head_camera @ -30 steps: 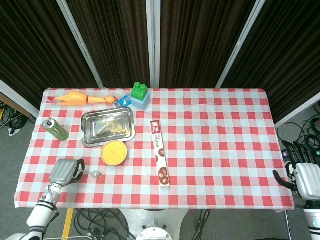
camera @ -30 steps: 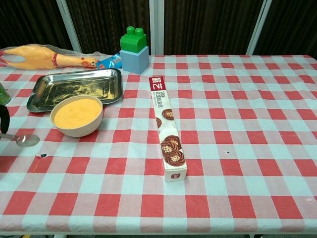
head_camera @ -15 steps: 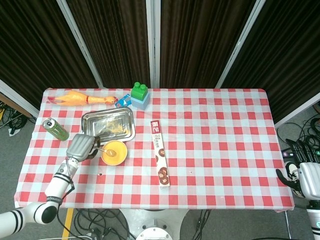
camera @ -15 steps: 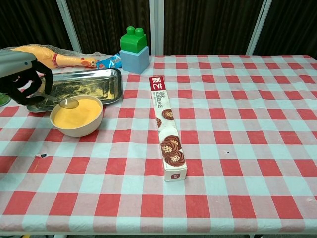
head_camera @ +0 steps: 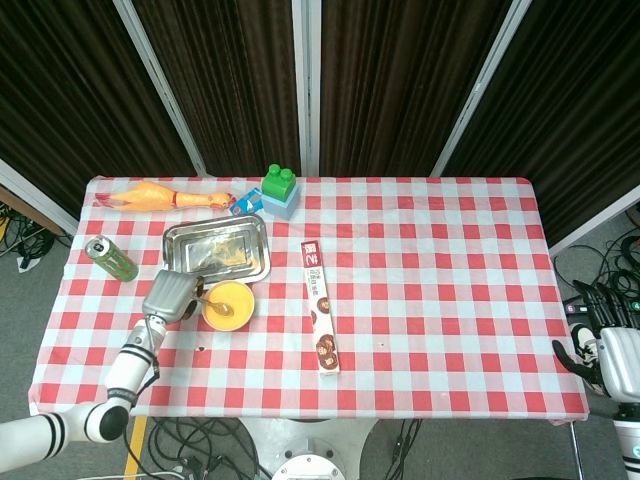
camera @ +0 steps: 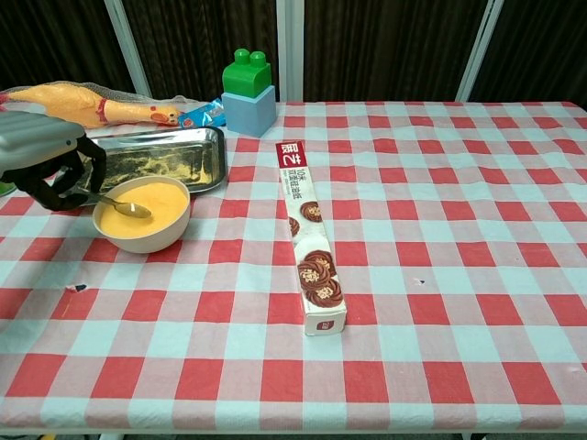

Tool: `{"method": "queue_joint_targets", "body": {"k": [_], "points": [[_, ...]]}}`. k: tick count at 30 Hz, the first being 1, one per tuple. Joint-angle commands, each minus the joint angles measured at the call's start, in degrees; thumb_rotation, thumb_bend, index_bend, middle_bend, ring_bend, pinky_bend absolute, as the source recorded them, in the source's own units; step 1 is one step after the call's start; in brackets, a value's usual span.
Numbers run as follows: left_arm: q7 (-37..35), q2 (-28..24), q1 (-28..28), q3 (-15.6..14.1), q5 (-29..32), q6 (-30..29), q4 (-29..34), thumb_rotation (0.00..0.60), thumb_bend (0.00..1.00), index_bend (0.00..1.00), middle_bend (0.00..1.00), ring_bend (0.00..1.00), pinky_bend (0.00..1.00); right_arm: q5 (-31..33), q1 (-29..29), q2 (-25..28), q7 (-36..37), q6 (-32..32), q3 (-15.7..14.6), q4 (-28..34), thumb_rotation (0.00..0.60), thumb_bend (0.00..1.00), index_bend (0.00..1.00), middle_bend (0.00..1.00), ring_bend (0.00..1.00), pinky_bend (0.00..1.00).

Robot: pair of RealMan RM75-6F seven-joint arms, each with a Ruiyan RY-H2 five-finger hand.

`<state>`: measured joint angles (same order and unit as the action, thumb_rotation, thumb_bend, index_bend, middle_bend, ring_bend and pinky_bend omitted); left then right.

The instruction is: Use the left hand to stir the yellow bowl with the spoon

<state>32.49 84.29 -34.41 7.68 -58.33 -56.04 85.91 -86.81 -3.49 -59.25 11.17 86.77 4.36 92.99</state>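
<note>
The yellow bowl [head_camera: 229, 305] [camera: 144, 215] stands on the checked cloth in front of the steel tray. My left hand [head_camera: 168, 296] [camera: 46, 164] hovers just left of it and grips the handle of a metal spoon [camera: 122, 205] [head_camera: 212, 303]. The spoon's head lies inside the bowl, on the yellow surface. My right hand [head_camera: 610, 355] hangs past the table's right edge, above the tabletop's height; its fingers are spread and it holds nothing. The chest view does not show that hand.
A steel tray [head_camera: 216, 252] [camera: 142, 163] lies behind the bowl. A long biscuit box [head_camera: 320, 319] [camera: 308, 236] lies to the bowl's right. A green can [head_camera: 110, 259] stands at the left. A rubber chicken [head_camera: 160, 196] and a green-blue block [head_camera: 280, 190] sit at the back.
My left hand carried the spoon from the table's front left to the bowl. The spoon's head has dropped from the bowl's rim into the bowl. My right hand has hardly moved.
</note>
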Motion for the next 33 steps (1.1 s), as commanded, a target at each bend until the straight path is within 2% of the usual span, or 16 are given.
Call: {"method": "queue_joint_targets", "body": {"k": [1, 7, 12, 20, 33], "points": [[-0.2, -0.4, -0.1, -0.1, -0.2, -0.7, 0.7, 0.6, 0.41, 0.49, 0.85, 0.87, 1.0, 0.0, 0.1, 0.0, 0.0, 0.3, 0.1, 0.0, 0.6, 0.24, 0.0, 0.11, 0.0, 0.0], [-0.9, -1.4, -0.6, -0.3, -0.4, -0.6, 2.0, 0.6, 0.41, 0.48, 0.85, 0.87, 1.0, 0.0, 0.2, 0.4, 0.2, 0.8, 0.5, 0.0, 0.6, 0.24, 0.0, 0.11, 0.0, 0.0], [-0.5, -1.7, -1.8, -0.5, 0.5, 0.5, 1.7, 0.6, 0.36, 0.49, 0.85, 0.87, 1.0, 0.1, 0.3, 0.9, 0.1, 1.2, 0.8, 0.2, 0.6, 0.24, 0.0, 0.11, 0.0, 0.0], [1.0, -2.2, -2.9, -1.3, 2.8, 1.5, 1.9, 0.6, 0.36, 0.53, 0.85, 0.87, 1.0, 0.5, 0.5, 0.9, 0.4, 1.2, 0.8, 0.1, 0.6, 0.24, 0.0, 0.11, 0.0, 0.0], [-0.4, -2.2, -4.2, -2.2, 3.0, 2.6, 1.6, 0.6, 0.36, 0.54, 0.85, 0.87, 1.0, 0.7, 0.8, 0.6, 0.8, 1.2, 0.7, -0.3, 0.6, 0.24, 0.0, 0.11, 0.0, 0.0]]}}
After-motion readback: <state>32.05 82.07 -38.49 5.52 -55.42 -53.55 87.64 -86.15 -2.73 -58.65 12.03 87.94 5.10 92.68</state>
